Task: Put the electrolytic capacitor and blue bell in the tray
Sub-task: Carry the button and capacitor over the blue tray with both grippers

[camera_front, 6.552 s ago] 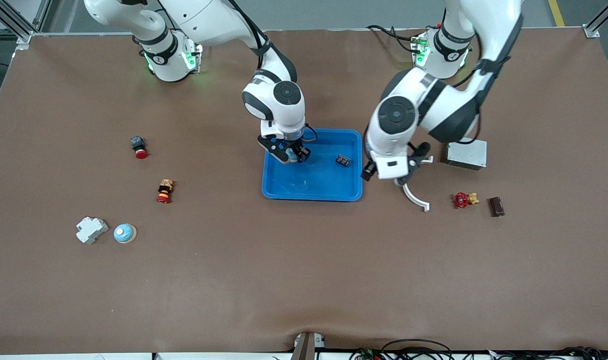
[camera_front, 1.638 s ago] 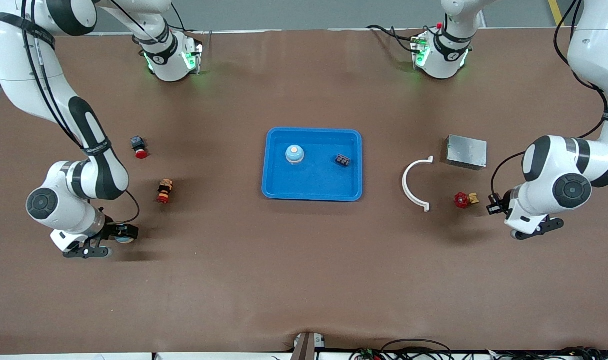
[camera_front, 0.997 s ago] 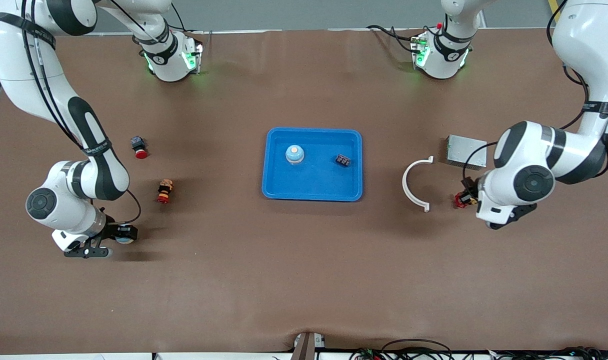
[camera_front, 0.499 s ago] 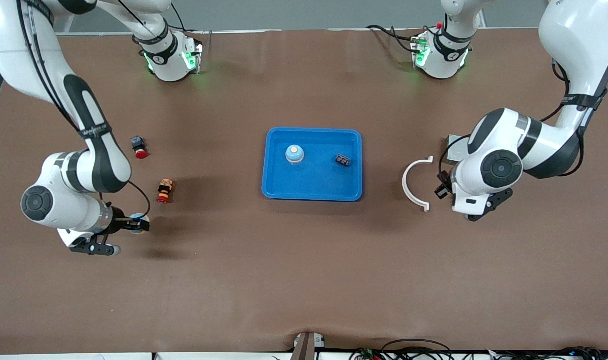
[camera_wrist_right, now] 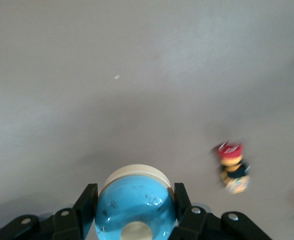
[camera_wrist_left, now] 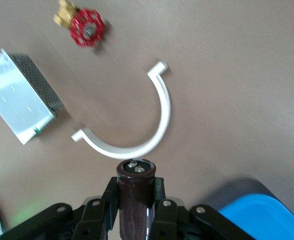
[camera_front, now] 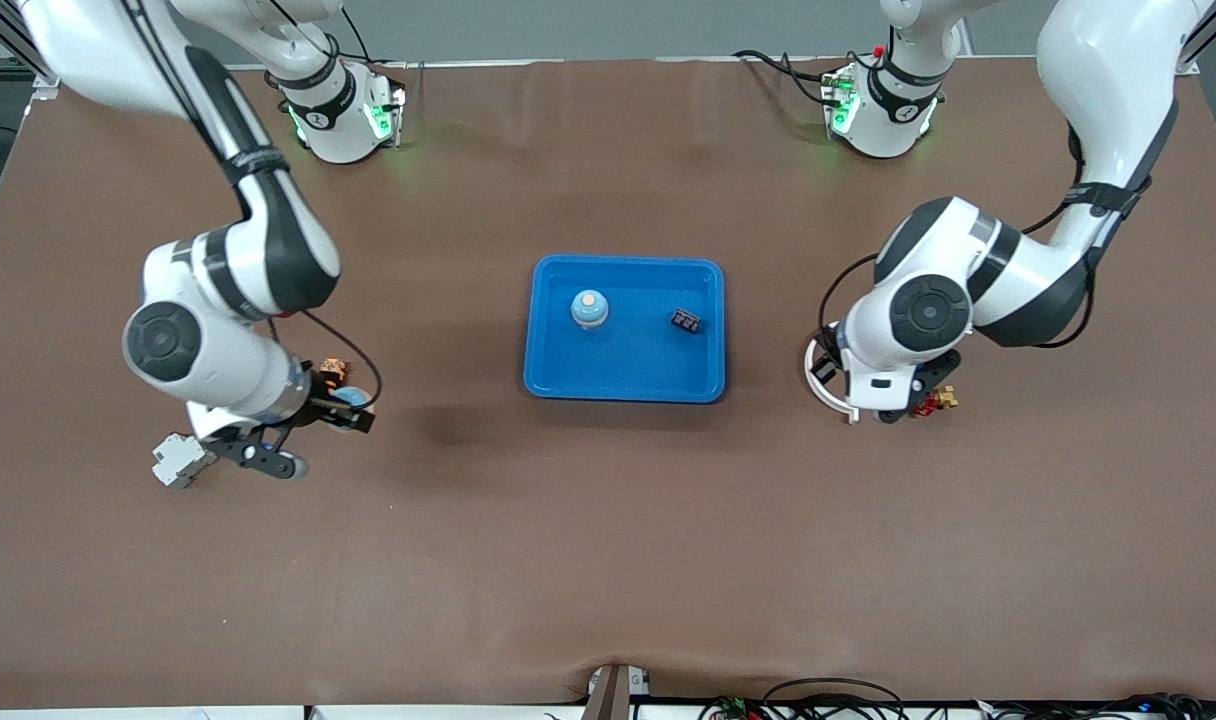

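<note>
Front view is showing both pickups done and both drops left, by my reckoning. The blue tray (camera_front: 628, 362) is sitting mid-table, already holding a pale blue domed piece (camera_front: 589, 309) and a small dark part (camera_front: 685, 321). At the tray's nine o'clock, well apart, the right claw (camera_wrist_right: 134, 210) is clamping the blue bell (camera_wrist_right: 135, 200) above the table (camera_front: 608, 560), its arm hanging elbow-high. At three o'clock the left claw (camera_wrist_left: 135, 192) is pinching the brown electrolytic capacitor (camera_wrist_left: 135, 197) over the white curved clip (camera_wrist_left: 137, 142), wrist folding down low and tipping toward the tray.
</note>
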